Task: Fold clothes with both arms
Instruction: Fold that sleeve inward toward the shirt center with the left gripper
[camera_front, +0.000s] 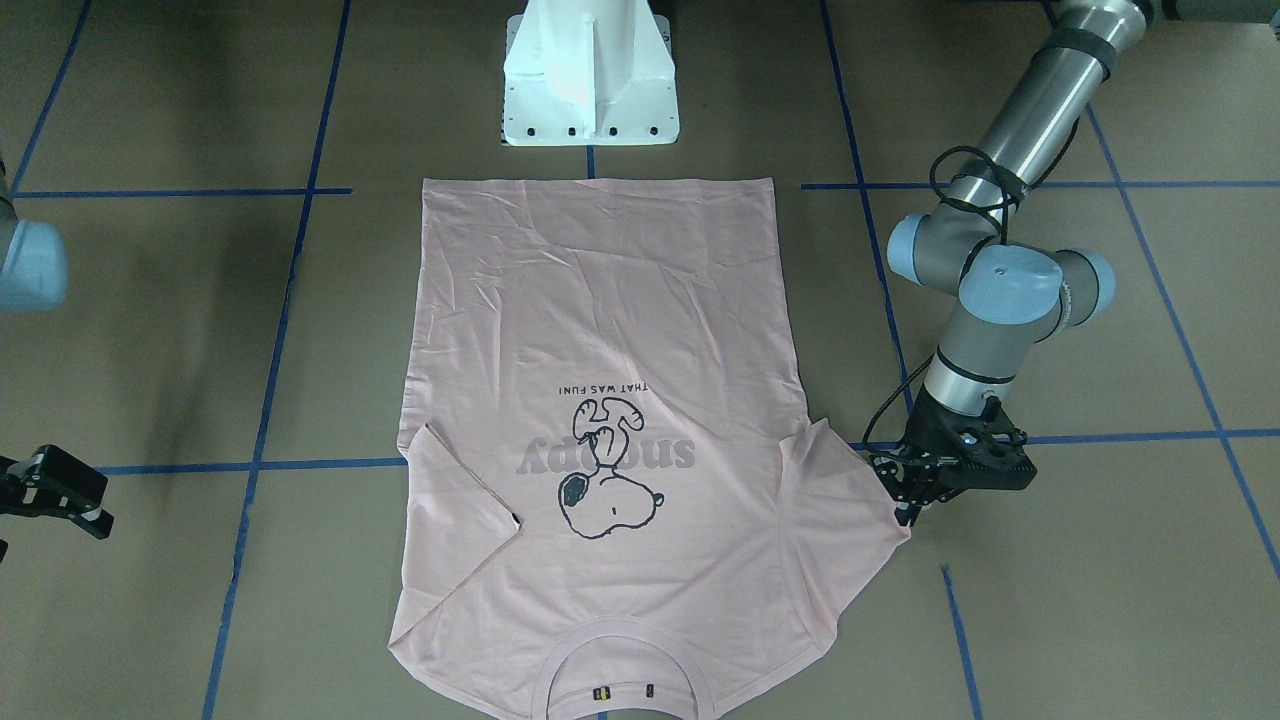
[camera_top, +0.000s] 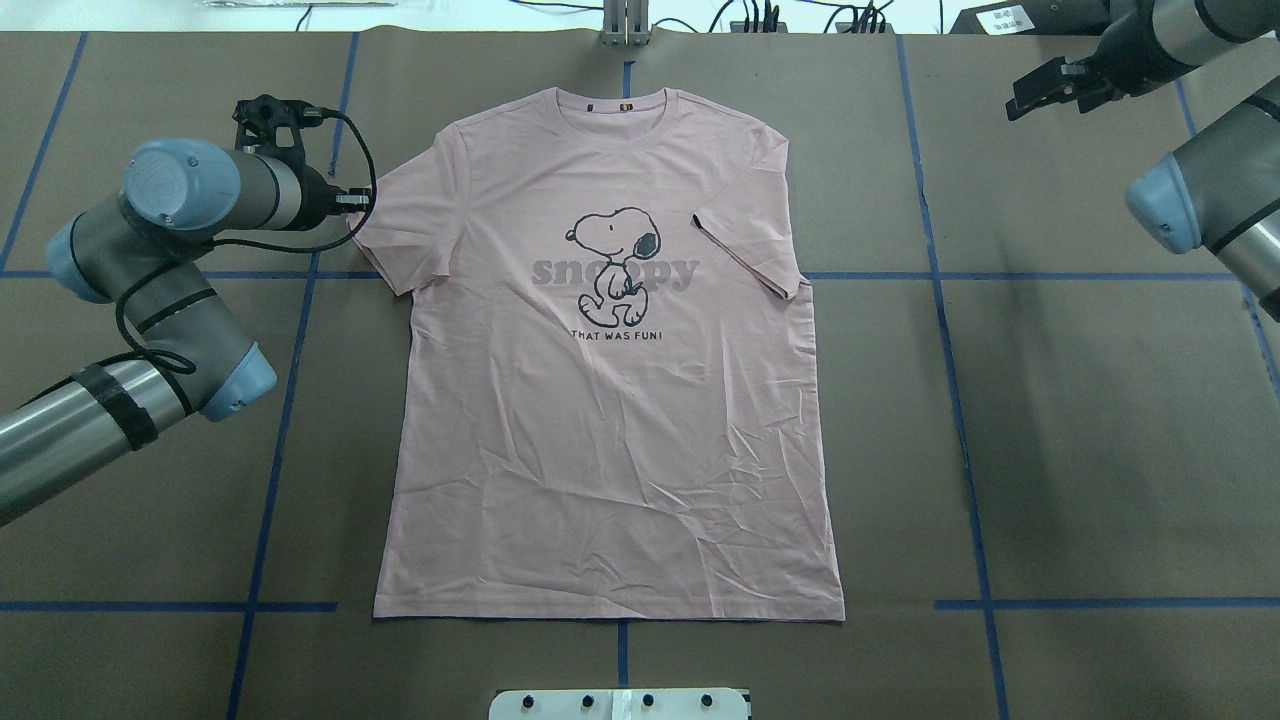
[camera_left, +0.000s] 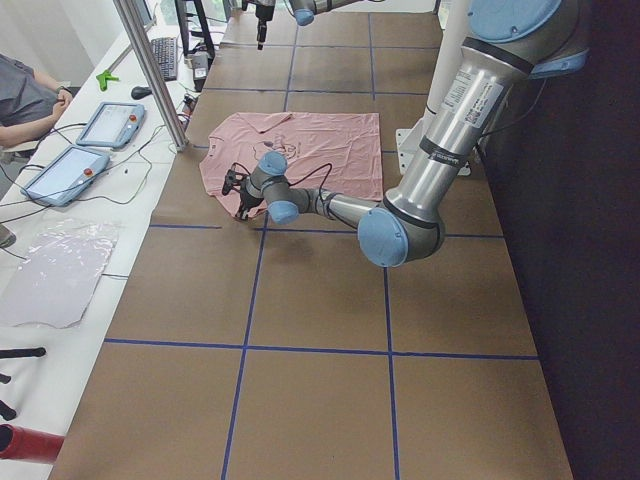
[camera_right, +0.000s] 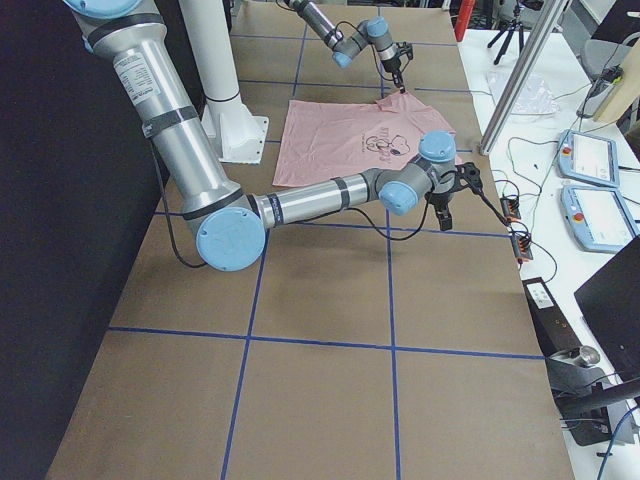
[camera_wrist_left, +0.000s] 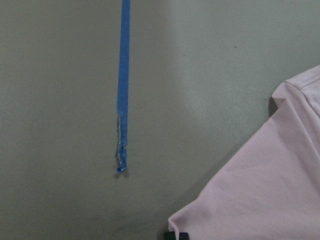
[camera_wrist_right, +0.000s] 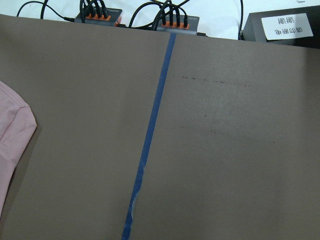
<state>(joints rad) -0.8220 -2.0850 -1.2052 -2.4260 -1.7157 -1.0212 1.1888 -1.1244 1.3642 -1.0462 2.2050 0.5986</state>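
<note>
The pale pink T-shirt (camera_top: 600, 450) lies flat, front up, with the collar at the far edge and the dog print and "snoopy" lettering showing (camera_front: 600, 300). My left gripper (camera_top: 352, 200) is low at the outer corner of the shirt's left sleeve (camera_front: 905, 500). In the left wrist view two black fingertips (camera_wrist_left: 176, 235) sit close together at the sleeve corner (camera_wrist_left: 270, 190), so it looks shut on the sleeve edge. My right gripper (camera_top: 1030, 95) hovers far right of the shirt with its jaws apart and empty. The right wrist view shows only the right sleeve's edge (camera_wrist_right: 10, 120).
The white pedestal base (camera_front: 590, 80) stands at the shirt's hem side. Blue tape lines (camera_top: 280, 400) cross the brown table. Cable boxes (camera_wrist_right: 95, 15) line the far edge. Tablets (camera_left: 110, 120) and a metal pole (camera_left: 150, 70) stand on the operators' side.
</note>
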